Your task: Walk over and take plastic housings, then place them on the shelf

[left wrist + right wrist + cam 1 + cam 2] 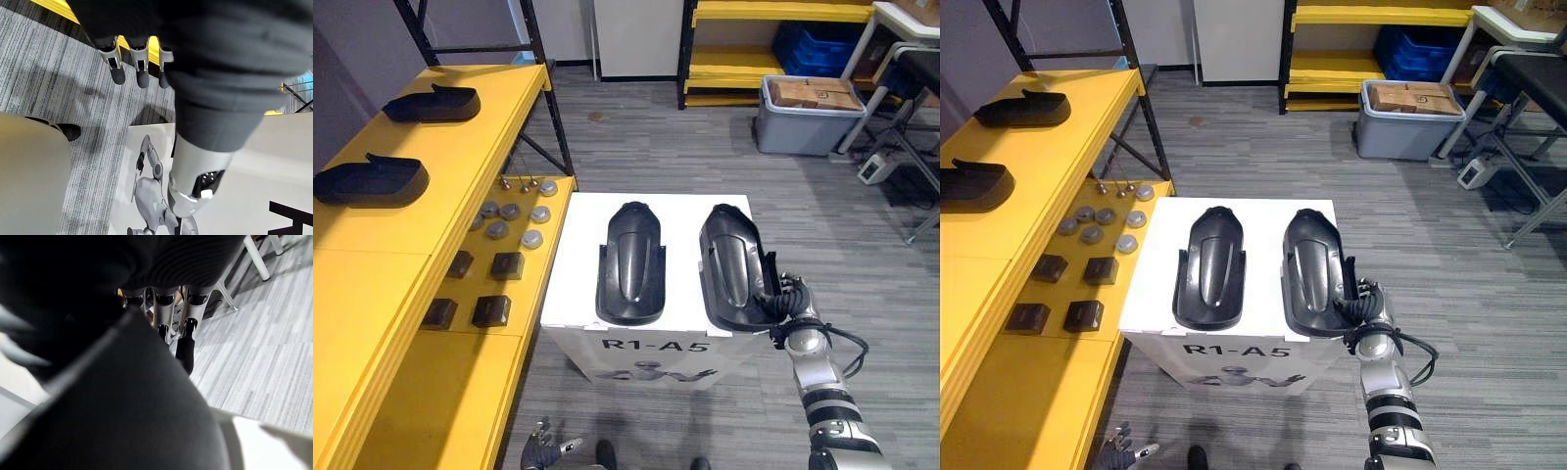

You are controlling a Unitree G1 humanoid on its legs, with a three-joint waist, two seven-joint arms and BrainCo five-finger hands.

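On the yellow shelf we count two done — the far housing and the near housing. Two are left on the white box: the left housing and the right housing. At its near right corner our right hand touches the right housing's rim — gripped or not, we cannot tell. Our left hand hangs released.

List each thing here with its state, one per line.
Left housing: lying on box, untouched.
Right housing: lying on box, right hand at its near corner.
Right hand: against right housing.
Left hand: open, empty, hanging low.
Near shelf housing: placed.
Far shelf housing: placed.
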